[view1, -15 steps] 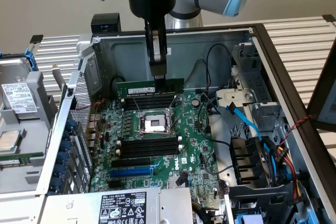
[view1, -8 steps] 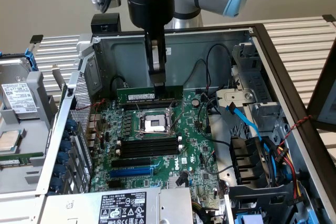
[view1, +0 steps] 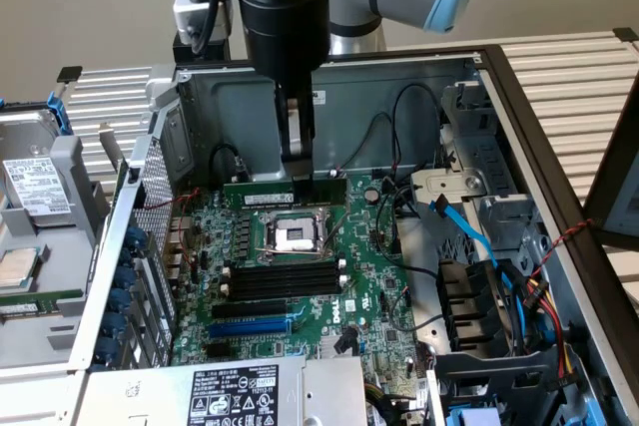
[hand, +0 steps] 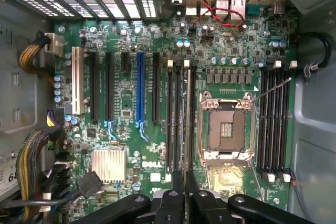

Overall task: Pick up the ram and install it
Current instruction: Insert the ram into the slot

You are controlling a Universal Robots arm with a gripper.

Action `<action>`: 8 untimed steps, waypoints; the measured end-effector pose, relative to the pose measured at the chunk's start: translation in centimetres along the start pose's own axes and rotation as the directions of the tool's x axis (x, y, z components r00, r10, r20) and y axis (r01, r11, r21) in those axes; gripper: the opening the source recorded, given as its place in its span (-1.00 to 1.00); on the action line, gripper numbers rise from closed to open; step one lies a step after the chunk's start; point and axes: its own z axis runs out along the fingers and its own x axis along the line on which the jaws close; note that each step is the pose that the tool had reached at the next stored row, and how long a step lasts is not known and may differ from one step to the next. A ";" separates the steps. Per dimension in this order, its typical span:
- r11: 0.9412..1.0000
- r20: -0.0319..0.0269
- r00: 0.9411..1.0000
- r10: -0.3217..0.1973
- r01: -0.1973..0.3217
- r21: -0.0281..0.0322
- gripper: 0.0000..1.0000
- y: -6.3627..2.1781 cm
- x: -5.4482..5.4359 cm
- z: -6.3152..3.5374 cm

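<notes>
One ram [view1: 285,190], green with a white label, hangs level and edge-down inside the computer case [view1: 399,87], and the gripper [view1: 299,159] has its two fingers [hand: 173,203] clenched on the upper edge. It sits over the motherboard [view1: 369,296] by the single processor socket [view1: 297,236]. In the wrist view it runs along the black slots [hand: 176,119] beside that socket; whether they touch, I cannot tell. One blue slot [view1: 250,327] lies further out.
</notes>
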 end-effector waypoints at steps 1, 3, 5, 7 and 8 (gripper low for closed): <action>1.000 0.000 1.000 0.001 -0.001 0.000 -0.73 0.02 0.0 0.19; 1.000 0.000 1.000 0.003 -0.003 0.000 -0.73 0.06 0.0 0.55; 1.000 0.000 1.000 0.005 -0.005 0.000 -0.73 0.12 0.0 0.92; 1.000 0.000 1.000 0.007 -0.007 0.000 -0.73 0.17 0.0 1.27; 1.000 0.000 1.000 0.007 -0.007 0.000 -0.73 0.20 0.0 1.45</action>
